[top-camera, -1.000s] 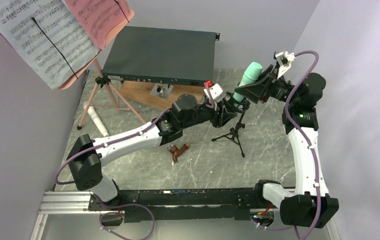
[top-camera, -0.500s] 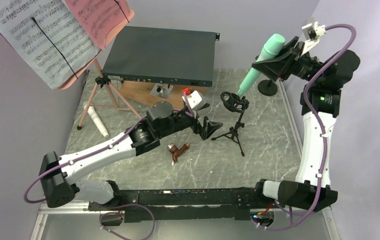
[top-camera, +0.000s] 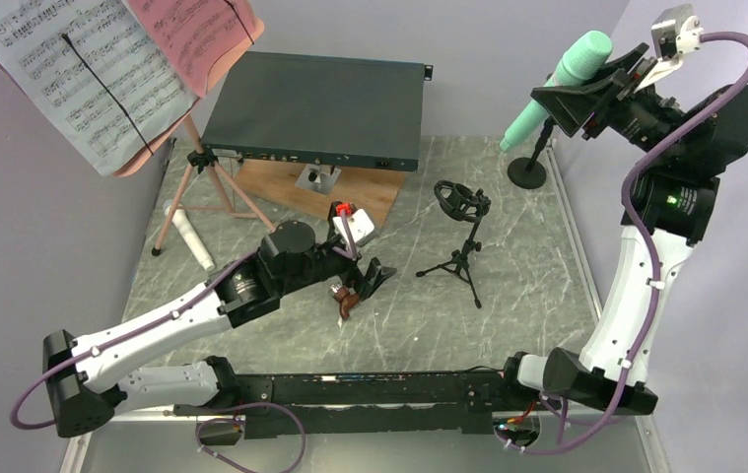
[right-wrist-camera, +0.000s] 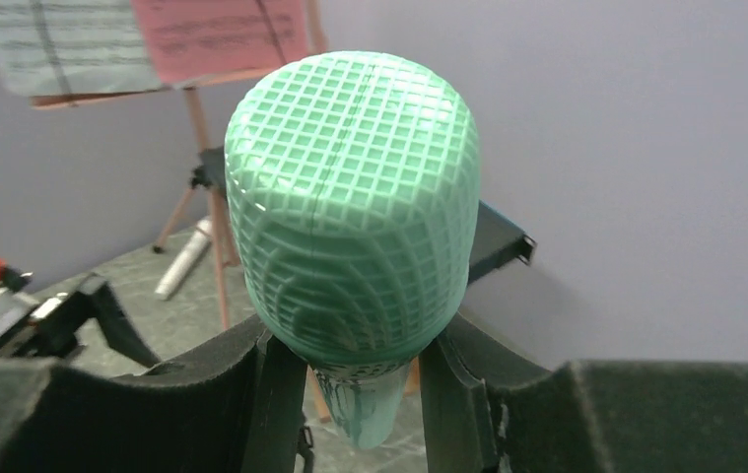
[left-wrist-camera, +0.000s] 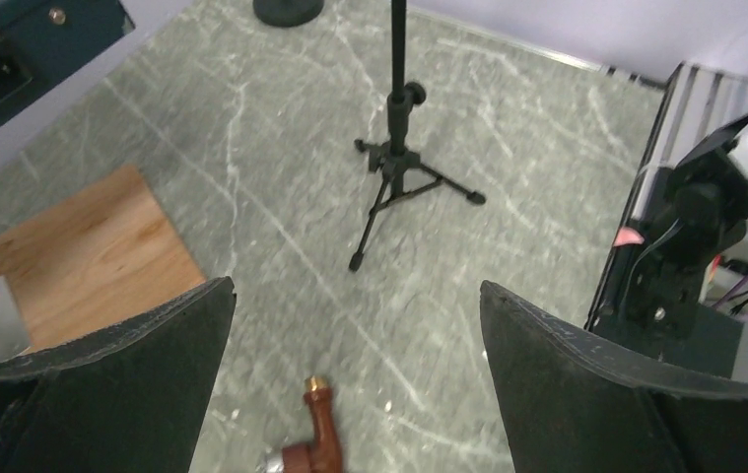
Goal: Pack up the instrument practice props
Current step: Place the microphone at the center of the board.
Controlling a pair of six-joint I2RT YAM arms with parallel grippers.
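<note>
Mint microphone (top-camera: 577,61), white microphone (top-camera: 190,236), two in all

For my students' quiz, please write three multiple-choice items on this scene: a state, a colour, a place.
1. The left hand is: A) open, empty; B) shut on the white microphone; C) shut on the mint microphone.
2. The microphone in the right hand is: A) white; B) mint; C) red.
3. The white microphone lies: A) on the table by the pink tripod legs; B) in the left hand; C) in the right.
A: jaws wide, gripping nothing. B: mint head in its grip. A: it lies beside a leg.
</note>
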